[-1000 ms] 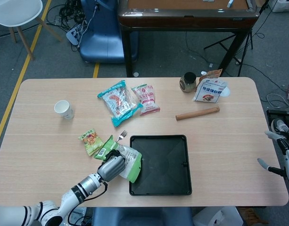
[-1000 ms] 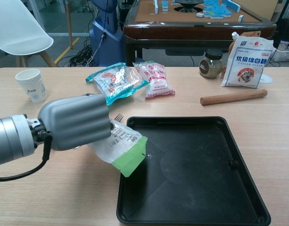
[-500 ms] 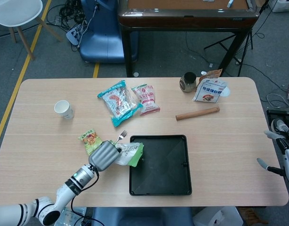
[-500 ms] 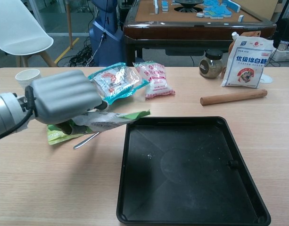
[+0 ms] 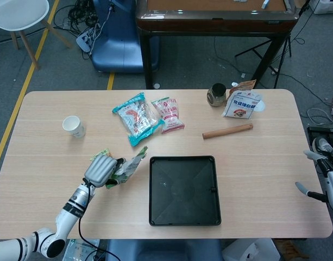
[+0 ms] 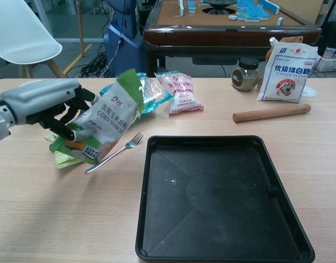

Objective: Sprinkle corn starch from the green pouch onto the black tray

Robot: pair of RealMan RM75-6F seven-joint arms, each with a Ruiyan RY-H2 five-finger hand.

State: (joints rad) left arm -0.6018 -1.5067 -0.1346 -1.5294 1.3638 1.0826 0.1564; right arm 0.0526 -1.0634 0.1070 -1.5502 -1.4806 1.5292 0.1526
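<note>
My left hand [image 6: 44, 104] has drawn back off the black tray [image 6: 222, 200] and now holds the green pouch [image 6: 104, 123] upright over the counter [image 6: 58, 219], left of the tray, fingers [image 6: 63, 129] clamped around its lower half. A fork [image 6: 114, 153] lies on the counter below it. The small packet under the pouch is mostly hidden. My right hand [image 5: 325, 179] sits cut off at the frame edge; I cannot tell its fingers' state.
</note>
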